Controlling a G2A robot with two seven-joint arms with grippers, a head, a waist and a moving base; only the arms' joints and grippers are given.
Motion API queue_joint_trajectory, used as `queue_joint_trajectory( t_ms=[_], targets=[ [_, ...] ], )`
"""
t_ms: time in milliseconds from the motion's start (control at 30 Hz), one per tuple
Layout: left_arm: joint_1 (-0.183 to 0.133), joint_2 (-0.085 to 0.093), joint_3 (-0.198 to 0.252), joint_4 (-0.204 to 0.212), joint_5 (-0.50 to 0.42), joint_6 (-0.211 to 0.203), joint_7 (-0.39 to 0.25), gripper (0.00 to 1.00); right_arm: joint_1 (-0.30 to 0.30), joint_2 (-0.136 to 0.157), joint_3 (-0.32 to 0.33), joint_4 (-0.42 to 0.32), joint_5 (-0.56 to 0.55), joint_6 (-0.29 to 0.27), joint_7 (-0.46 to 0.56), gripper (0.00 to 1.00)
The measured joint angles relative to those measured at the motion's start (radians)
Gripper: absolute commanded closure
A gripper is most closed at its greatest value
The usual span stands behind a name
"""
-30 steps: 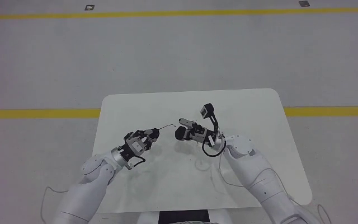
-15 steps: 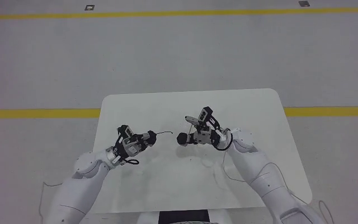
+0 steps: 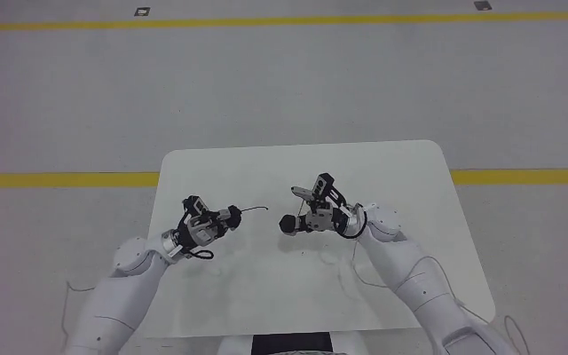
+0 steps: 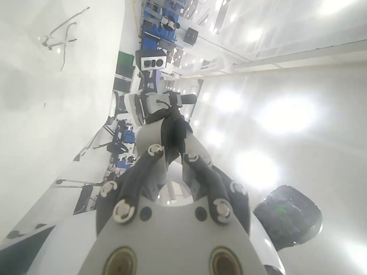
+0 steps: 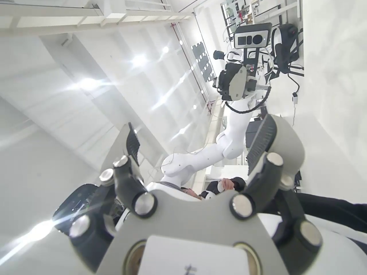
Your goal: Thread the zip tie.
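A thin black zip tie (image 3: 254,211) sticks out of my left gripper (image 3: 232,216), which is shut on its near end left of the table's middle. Its free end points toward my right gripper (image 3: 294,207), a short gap away. The right gripper stands open with nothing between its fingers, seen wide apart in the right wrist view (image 5: 199,131). In the left wrist view my left gripper (image 4: 172,127) has its dark pads pressed together, and the right gripper (image 4: 169,101) is farther off in line with them.
Both grippers hover over the white table (image 3: 399,177). Several dark loose ties (image 4: 61,34) lie on the table (image 4: 43,101) beyond my left gripper. A yellow floor line (image 3: 80,179) runs past the table's sides.
My left gripper has drawn back to the left with the zip tie. The right gripper has turned and shifted a little, so the gap between the two has widened.
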Motion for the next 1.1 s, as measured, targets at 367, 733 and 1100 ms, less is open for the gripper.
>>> queue_joint_trajectory(
  t_ms=[367, 733, 1100],
  targets=[
    [-0.069, 0.024, -0.008, 0.079, 0.051, 0.031, -0.259, 1.0, 0.044, -0.009, -0.06, 0.088, 0.008, 0.009, 0.155, 0.0],
    [-0.085, 0.024, 0.024, 0.119, -0.036, 0.021, -0.307, 1.0, 0.064, -0.017, -0.104, 0.094, -0.022, -0.021, 0.205, 0.0],
    [-0.085, 0.024, 0.024, 0.119, -0.036, 0.021, -0.307, 1.0, 0.043, -0.021, -0.118, 0.06, -0.028, -0.07, 0.129, 0.76]
  ],
)
